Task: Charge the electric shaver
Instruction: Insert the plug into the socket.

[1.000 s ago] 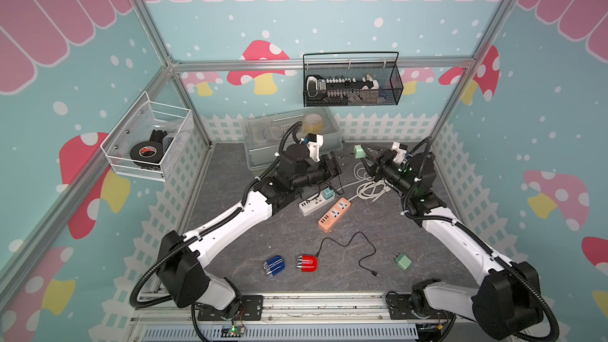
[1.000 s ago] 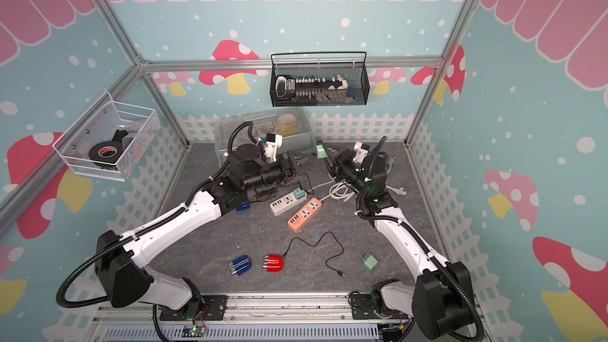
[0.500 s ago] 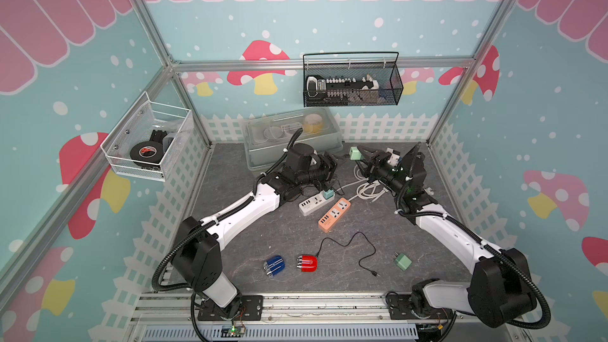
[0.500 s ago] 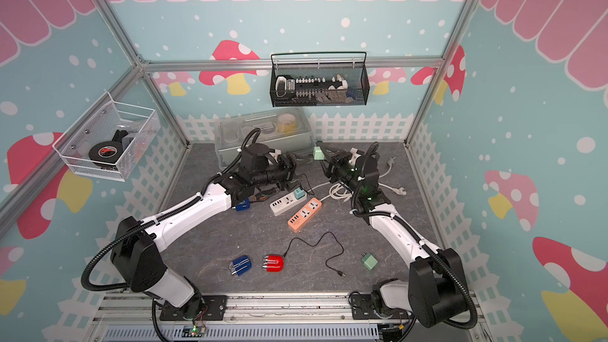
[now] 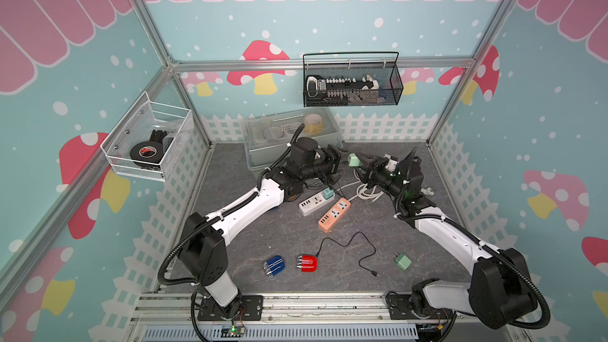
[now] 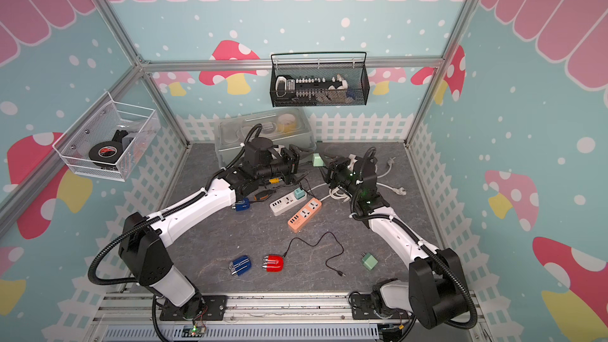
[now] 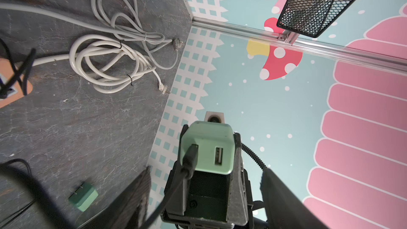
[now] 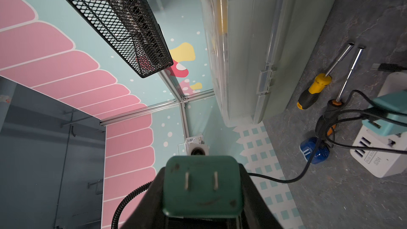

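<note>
Right fingers point(image 8: 250, 194) clamped on green USB charger point(image 7: 209, 142), black cable point(image 7: 189, 161) plugged into one port, left fingers point(image 7: 138, 194) spread open just beside, gripping nothing

The white power strip point(image 8: 384, 159) carries small dark print beside its USB ports in the right wrist view, seen upside down and too blurred to read for sure; the black tape roll point(image 5: 143, 152) bears a red-and-white mark, too small to read; nothing else legible.
</note>
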Tool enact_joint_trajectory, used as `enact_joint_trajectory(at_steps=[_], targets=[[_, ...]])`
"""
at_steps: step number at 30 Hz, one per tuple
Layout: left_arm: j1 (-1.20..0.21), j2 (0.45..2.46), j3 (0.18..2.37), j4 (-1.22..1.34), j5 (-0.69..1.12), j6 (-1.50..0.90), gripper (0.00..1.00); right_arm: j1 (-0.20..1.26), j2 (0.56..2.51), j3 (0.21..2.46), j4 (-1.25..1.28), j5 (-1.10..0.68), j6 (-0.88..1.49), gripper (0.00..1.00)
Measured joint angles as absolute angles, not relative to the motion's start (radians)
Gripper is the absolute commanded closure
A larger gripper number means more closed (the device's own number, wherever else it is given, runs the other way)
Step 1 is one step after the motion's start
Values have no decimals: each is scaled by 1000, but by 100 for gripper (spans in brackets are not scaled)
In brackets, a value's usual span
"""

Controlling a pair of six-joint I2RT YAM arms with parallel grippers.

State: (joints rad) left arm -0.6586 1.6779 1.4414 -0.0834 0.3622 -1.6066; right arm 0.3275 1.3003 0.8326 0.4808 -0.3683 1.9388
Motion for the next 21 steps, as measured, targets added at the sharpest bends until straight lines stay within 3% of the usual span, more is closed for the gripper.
enact_joint_trajectory(at_steps=[9, 13, 21], targets=[[-656, 1765, 1475, -27, 385, -1636, 43, 327, 1303, 833, 474, -387, 1946, 100], [-655, 1766, 1477, -1, 386, -1646, 62, 327, 1303, 833, 475, -395, 1950, 100], [-654, 1768, 1477, 18, 390, -1643, 68, 326, 1302, 833, 482, -387, 1975, 100]])
